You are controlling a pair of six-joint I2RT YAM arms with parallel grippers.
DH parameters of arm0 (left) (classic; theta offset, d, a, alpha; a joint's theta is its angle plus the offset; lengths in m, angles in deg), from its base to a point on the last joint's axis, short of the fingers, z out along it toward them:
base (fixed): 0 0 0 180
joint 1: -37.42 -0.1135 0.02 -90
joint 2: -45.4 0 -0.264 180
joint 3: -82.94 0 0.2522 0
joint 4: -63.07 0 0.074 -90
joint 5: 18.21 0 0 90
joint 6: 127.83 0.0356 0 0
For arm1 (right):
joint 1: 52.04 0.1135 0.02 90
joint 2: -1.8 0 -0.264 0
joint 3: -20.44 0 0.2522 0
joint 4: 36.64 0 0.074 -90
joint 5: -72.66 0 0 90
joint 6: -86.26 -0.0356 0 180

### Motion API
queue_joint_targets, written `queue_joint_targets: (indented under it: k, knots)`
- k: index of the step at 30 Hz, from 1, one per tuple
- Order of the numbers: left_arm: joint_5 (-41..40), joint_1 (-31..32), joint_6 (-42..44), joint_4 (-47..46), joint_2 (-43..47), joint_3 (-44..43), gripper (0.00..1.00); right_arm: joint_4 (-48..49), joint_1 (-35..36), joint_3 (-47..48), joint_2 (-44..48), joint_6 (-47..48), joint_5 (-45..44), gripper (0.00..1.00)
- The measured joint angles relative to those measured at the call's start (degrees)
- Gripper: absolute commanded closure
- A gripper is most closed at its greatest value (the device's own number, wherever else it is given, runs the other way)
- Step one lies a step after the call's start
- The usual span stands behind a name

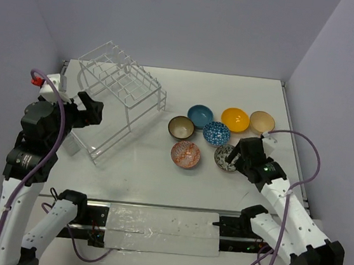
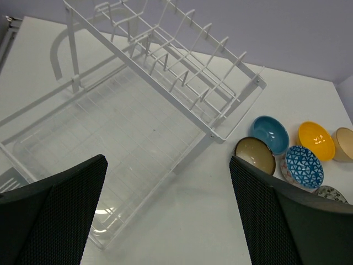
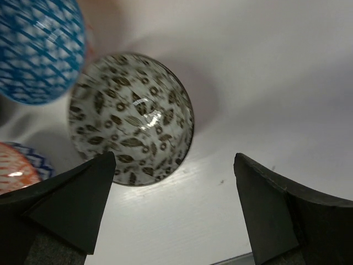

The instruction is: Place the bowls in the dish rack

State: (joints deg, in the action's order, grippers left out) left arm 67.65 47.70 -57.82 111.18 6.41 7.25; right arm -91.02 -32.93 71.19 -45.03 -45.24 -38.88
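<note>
Here we are with the right hand [image 3: 174,160], and its fingers are spread wide with nothing between them (no grip on anything). Right ahead of it sits the grey patterned bowl [image 3: 132,118], upright on the worktop [image 1: 139,179] and lying more toward the left finger than the right. We cannot tell whether that finger touches the rim. Just beyond the grey bowl, off to the hand's left, we catch the blue patterned bowl [image 3: 38,49]. The salmon bowl [image 3: 14,171] peeks in at the near left, by the left finger.

From above, the rest of the cluster lies farther out from this hand: the teal bowl [image 1: 200,116], the yellow bowl [image 1: 235,119] and the tan bowl [image 1: 262,122] in a row. The dark brown bowl [image 1: 181,128] is off to their left, beside the blue one. All seven sit on the worktop and none is in the rack.

Over to the left hand [image 2: 166,163], which is also wide open and empty, raised above the worktop. The dish rack [image 2: 165,91] stands straight ahead of it and below, its slotted top tier slanting away. From this hand the bowls lie off to the right, the nearest one close beside the rack.
</note>
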Motion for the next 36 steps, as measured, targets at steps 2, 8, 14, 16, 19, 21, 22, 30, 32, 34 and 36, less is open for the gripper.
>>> queue_joint_targets:
  k: [2, 8, 14, 16, 19, 21, 22, 30, 32, 34, 36]
  knots:
    - [1.1, 0.0, -0.5, 0.4, -0.6, 0.0, 0.01, -0.2, -0.3, -2.4, -1.6, -1.2, 1.0, 0.07]
    - [4.2, 0.0, -1.3, 0.6, -0.9, 0.3, 0.01, 1.7, -1.1, -5.3, -7.3, -3.9, 3.1, 0.17]
    - [6.5, 0.0, -2.4, 0.5, -1.1, 1.2, 0.01, 4.8, -2.1, -6.7, -9.1, -6.0, 3.6, 0.26]
    - [6.9, 0.0, -2.4, 0.4, -1.3, 1.3, 0.01, 5.6, -2.3, -7.2, -9.4, -6.7, 3.6, 0.28]
    - [7.5, 0.0, -2.8, 0.3, -1.8, 1.3, 0.01, 6.8, -2.7, -8.2, -9.5, -7.6, 3.4, 0.3]
    - [7.9, 0.0, -3.3, 0.2, -2.1, 1.3, 0.01, 7.2, -2.9, -8.5, -9.5, -8.3, 3.1, 0.31]
    - [8.1, 0.0, -3.5, 0.1, -2.3, 1.3, 0.01, 7.4, -3.1, -8.5, -9.5, -8.7, 2.9, 0.33]
    - [10.7, 0.0, -5.0, -1.2, -3.0, 2.6, 0.01, 10.2, -4.0, -8.5, -10.8, -10.6, 1.4, 0.46]
    - [11.4, 0.0, -5.4, -1.3, -3.1, 3.0, 0.01, 10.8, -4.1, -8.5, -11.3, -10.8, 1.2, 0.51]
    - [12.2, 0.0, -6.1, -1.8, -3.2, 3.6, 0.01, 11.1, -4.2, -8.5, -11.5, -11.0, 1.0, 0.6]
    - [13.1, 0.1, -6.8, -2.2, -3.4, 3.8, 0.01, 11.4, -4.2, -8.5, -11.5, -11.2, 0.5, 0.7]
